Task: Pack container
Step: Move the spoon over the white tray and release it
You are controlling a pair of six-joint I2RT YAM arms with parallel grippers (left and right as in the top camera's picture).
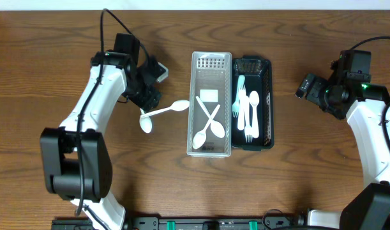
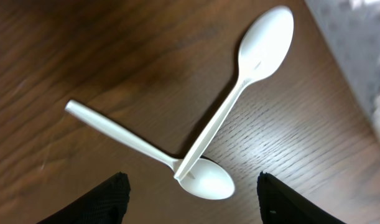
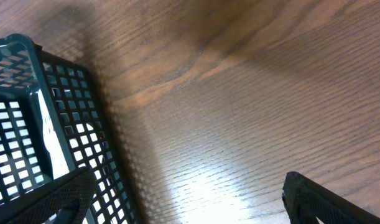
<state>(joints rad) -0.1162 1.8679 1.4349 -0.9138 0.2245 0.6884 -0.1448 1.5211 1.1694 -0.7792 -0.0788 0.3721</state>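
Observation:
Two white plastic spoons lie crossed on the wood left of the clear container [image 1: 190, 102]. One spoon [image 1: 169, 109] [image 2: 239, 87] points toward the container. The bowl of the other spoon [image 1: 146, 124] [image 2: 209, 179] sits under the first one's handle end. My left gripper [image 1: 149, 99] [image 2: 193, 182] hangs open just above that crossing and holds nothing. The clear container holds two crossed spoons [image 1: 209, 126]. Beside it, the dark mesh basket [image 1: 271, 96] [image 3: 71, 137] holds several white forks and spoons [image 1: 247, 110]. My right gripper [image 1: 304, 85] [image 3: 190, 186] stands open and holds nothing, right of the basket.
Bare wooden table [image 1: 297, 166] surrounds the two containers. A small white card [image 1: 209, 96] lies in the clear container. The arm bases stand at the front left and front right corners.

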